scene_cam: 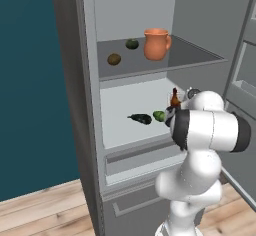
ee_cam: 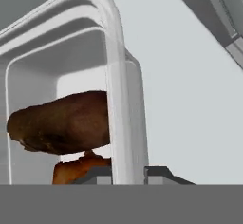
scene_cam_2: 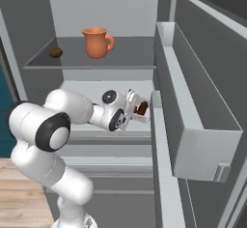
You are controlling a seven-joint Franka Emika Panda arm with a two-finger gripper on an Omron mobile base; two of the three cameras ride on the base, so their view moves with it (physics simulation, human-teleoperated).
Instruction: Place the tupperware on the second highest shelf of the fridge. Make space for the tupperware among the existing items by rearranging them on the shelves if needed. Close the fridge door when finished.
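The tupperware (scene_cam_2: 141,109) is a small clear-white box with brown food in it, held at the right end of the white second highest shelf (scene_cam_2: 87,88) inside the open fridge (scene_cam: 75,80). My gripper (scene_cam_2: 133,107) is shut on its rim. In the hand view the rim (ee_cam: 117,76) runs up between the two fingertips of the gripper (ee_cam: 128,173), with the brown food (ee_cam: 61,121) behind it. Whether the box rests on the shelf I cannot tell. From the left base view, the tupperware (scene_cam: 174,100) shows just beyond my arm, above the shelf (scene_cam: 125,102).
An aubergine (scene_cam: 141,118) and a green lime (scene_cam: 159,115) lie on the white shelf near the box. The orange jug (scene_cam: 156,44) and two round fruits (scene_cam: 131,43) (scene_cam: 114,59) sit on the grey shelf (scene_cam: 190,57) above. The fridge door (scene_cam_2: 207,67) stands open at the right, its bin (scene_cam_2: 198,145) close to my hand.
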